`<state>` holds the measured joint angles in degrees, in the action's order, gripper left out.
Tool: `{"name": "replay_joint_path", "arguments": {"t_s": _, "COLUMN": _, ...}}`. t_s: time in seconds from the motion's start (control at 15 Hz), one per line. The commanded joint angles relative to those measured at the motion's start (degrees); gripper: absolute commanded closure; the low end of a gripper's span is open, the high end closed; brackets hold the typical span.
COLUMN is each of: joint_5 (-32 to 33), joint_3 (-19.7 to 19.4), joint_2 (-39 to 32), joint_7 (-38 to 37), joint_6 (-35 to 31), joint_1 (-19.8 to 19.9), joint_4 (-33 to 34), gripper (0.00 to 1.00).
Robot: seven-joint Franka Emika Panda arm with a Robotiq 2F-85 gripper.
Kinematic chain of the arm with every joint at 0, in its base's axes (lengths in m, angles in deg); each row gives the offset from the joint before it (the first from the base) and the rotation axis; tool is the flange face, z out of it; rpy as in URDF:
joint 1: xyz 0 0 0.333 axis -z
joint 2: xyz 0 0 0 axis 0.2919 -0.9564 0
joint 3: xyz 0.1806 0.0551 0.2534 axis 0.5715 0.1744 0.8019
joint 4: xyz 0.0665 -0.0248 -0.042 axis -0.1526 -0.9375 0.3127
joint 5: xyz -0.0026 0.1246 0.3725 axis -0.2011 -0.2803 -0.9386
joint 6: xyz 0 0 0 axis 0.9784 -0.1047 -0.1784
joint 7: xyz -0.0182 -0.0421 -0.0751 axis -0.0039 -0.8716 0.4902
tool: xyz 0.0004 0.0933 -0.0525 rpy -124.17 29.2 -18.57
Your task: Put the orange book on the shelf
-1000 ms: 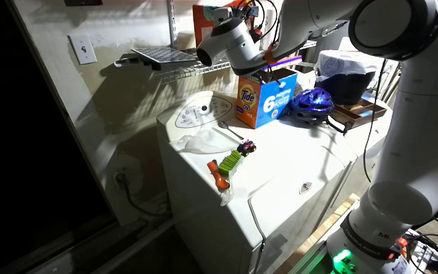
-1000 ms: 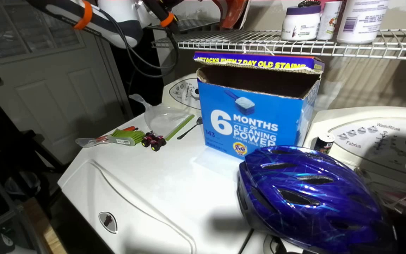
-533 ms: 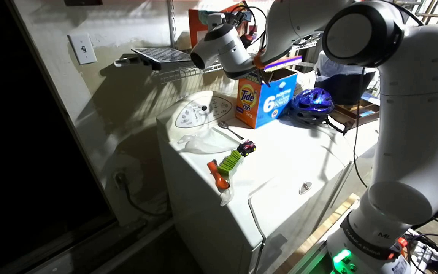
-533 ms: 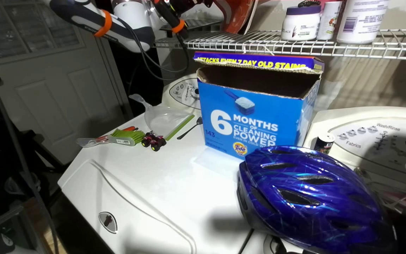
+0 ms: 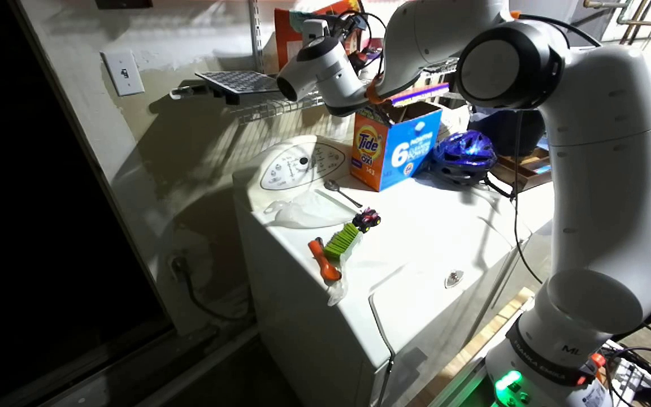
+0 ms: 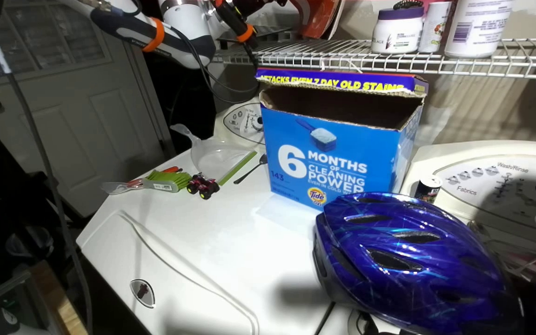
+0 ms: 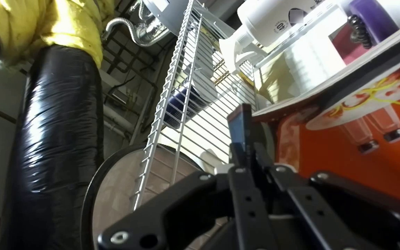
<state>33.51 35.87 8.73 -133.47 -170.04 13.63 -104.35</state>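
Note:
The orange book [image 5: 287,44] stands upright above the left part of the white wire shelf [image 5: 280,110]. The book [image 6: 317,16] also shows at the top of an exterior view, over the end of the shelf [image 6: 310,50]. In the wrist view its orange cover [image 7: 352,163] and pale page edge fill the right side, and the shelf [image 7: 160,114] runs at left. My gripper [image 7: 252,149] has its fingers close together at the book's near edge and holds it; the exact grip is dark. In the exterior views the fingers are mostly hidden. I cannot tell if the book touches the shelf.
White bottles and a purple-lidded jar [image 6: 398,30] stand on the shelf. A black-and-white checked board [image 5: 241,82] lies at its end. The open detergent box [image 6: 333,153] is below it, beside a blue helmet [image 6: 407,260]. A brush [image 5: 341,242] and toy truck [image 5: 367,219] lie on the washer.
The arm and the orange book have moved together, leftward in an exterior view and rightward, toward the shelf, in the opposite exterior view. The objects on the washer have not moved.

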Motion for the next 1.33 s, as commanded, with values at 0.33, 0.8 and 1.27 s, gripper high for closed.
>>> {"name": "replay_joint_path", "arguments": {"t_s": 0.33, "joint_5": 1.1, "joint_3": -1.0, "joint_2": -3.7, "joint_7": -2.0, "joint_6": -0.7, "joint_1": -1.5, "joint_4": 3.1, "gripper": 0.98}}
{"name": "replay_joint_path", "arguments": {"t_s": 0.8, "joint_5": -2.2, "joint_3": 0.1, "joint_2": 0.6, "joint_7": 1.3, "joint_6": -4.2, "joint_1": -1.0, "joint_4": -0.3, "gripper": 0.98}}
{"name": "replay_joint_path", "arguments": {"t_s": 1.27, "joint_5": -6.8, "joint_3": 0.8, "joint_2": 4.8, "joint_7": 5.4, "joint_6": -9.0, "joint_1": -1.0, "joint_4": -5.0, "gripper": 0.98}}
